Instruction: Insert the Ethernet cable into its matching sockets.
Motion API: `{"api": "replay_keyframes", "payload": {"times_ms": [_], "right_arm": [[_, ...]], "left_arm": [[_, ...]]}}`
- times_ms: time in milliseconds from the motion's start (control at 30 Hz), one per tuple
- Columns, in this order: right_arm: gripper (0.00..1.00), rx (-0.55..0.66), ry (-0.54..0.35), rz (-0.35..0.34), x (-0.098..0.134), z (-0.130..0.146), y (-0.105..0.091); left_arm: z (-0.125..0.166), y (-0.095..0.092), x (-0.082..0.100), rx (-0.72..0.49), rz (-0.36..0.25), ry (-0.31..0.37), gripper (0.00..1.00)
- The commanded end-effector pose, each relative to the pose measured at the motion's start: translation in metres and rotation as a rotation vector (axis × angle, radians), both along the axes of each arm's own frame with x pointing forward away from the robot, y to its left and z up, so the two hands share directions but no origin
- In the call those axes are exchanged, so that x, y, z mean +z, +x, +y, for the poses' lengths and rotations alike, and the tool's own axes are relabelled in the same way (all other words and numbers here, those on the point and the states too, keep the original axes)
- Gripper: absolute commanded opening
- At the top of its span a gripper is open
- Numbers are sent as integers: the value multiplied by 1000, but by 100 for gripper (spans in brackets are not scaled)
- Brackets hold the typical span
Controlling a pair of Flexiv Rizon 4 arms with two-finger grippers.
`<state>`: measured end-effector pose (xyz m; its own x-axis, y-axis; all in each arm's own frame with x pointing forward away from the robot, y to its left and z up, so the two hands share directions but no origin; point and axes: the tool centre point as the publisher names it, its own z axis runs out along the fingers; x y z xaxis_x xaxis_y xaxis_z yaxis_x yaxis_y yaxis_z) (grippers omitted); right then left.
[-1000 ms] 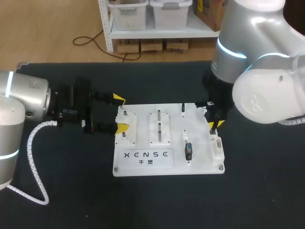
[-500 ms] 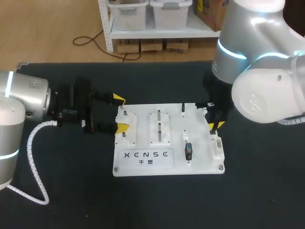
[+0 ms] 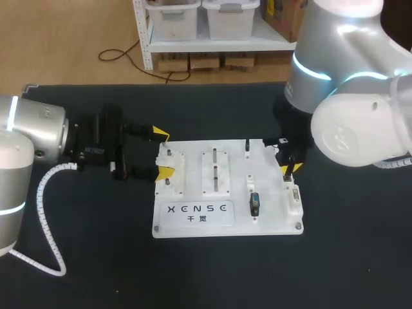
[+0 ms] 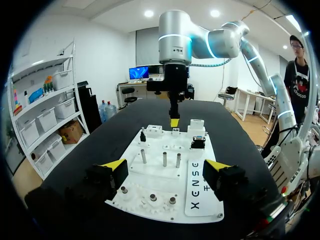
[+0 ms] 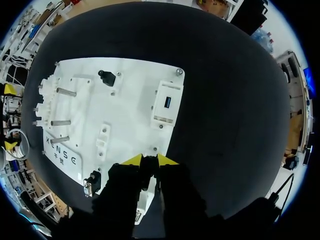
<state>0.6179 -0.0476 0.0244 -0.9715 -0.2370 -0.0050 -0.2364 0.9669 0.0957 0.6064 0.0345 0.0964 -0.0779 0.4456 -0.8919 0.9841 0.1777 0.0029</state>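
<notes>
black table, white board on it with upright pegs and a socket block. left gripper gapes wide at the board's left edge, holding nothing. right gripper pinches a dark plug over the board's right edge.

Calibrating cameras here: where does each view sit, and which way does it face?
Head view: above and behind, looking down on the white board; left gripper and right gripper show.
Left wrist view: low at the board's edge, looking across it; own left gripper shows, open.
Right wrist view: above the board, looking down; own right gripper shows.
Head and left wrist views share the right gripper.
</notes>
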Motion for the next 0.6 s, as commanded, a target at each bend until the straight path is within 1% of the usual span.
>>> {"api": "replay_keyframes", "payload": {"times_ms": [33,233,367,400,433,467,600], "right_arm": [[0,-5,-2,5,-17,2,1],[0,-10,-11,4,-19,1,1],[0,-11,-4,-27,-12,1,2],[40,-17,3,-37,-9,1,2],[100,-18,12,-44,-6,0,1],[100,-15,-3,-32,-3,0,2],[100,-15,-3,-32,-3,0,2]], "left_arm": [[1,0,-2,1,-5,-6,100],[1,0,-2,1,-5,-6,100],[1,0,-2,1,-5,-6,100],[1,0,-2,1,-5,-6,100],[1,0,-2,1,-5,-6,100],[1,0,-2,1,-5,-6,100],[1,0,-2,1,-5,-6,100]]}}
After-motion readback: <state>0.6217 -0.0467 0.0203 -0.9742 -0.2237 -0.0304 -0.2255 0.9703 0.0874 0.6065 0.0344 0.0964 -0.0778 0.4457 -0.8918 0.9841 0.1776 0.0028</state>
